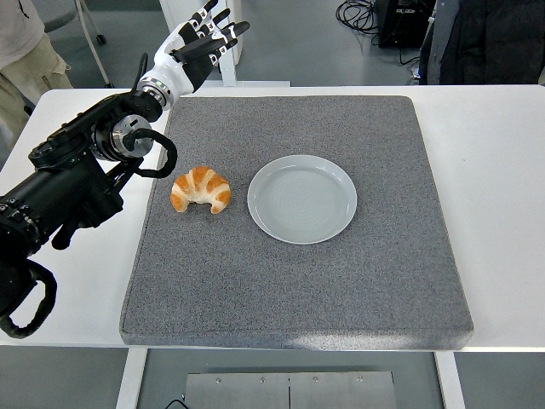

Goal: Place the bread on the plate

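A golden croissant (201, 189) lies on the grey mat (298, 281), just left of an empty pale plate (302, 198). The two do not touch. My left hand (197, 47) is raised high over the mat's far left corner, well beyond the croissant, its fingers spread and holding nothing. The black left arm (77, 183) stretches in from the lower left, passing beside the croissant. My right arm does not show.
The mat covers most of the white table (494, 170). A person in light clothing (21, 51) stands at the top left, and dark clothing (485, 38) hangs at the top right. Cables lie on the floor behind the table.
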Controlling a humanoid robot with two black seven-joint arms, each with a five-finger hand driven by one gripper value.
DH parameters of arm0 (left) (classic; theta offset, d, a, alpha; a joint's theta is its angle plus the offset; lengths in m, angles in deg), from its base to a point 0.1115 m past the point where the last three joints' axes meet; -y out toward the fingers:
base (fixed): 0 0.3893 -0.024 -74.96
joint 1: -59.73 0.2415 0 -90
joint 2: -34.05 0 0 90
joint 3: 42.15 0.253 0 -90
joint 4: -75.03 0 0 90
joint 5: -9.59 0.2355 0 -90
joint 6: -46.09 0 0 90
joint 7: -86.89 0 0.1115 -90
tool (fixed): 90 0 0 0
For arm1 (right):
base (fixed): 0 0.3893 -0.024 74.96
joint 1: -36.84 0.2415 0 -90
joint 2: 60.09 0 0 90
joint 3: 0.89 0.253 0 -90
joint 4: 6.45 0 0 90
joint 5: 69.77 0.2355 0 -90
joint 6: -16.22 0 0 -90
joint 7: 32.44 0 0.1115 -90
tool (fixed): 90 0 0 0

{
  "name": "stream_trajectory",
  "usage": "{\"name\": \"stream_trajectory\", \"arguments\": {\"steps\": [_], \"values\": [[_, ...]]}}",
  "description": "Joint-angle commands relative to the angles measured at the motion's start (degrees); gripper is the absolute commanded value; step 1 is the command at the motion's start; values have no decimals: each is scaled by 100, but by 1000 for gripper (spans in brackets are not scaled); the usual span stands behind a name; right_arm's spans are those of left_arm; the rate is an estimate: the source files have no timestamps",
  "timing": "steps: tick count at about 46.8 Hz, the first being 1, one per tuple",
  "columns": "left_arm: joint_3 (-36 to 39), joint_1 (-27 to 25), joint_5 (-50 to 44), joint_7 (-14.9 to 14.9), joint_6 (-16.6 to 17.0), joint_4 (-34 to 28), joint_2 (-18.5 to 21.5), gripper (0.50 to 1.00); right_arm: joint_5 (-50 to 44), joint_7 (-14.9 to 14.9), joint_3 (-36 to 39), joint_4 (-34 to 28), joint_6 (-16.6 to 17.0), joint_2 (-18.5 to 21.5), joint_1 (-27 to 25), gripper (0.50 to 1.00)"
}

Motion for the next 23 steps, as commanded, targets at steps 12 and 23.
{"name": "stream_trajectory", "arguments": {"steps": [12, 23], "values": [[168, 99, 70, -7, 84, -831, 561, 992, 0, 0, -1, 0, 3, 0, 2, 1000], [599, 99, 316, 10, 119, -1569, 1211, 992, 0, 0, -1, 0, 3, 0, 2, 1000]]}}
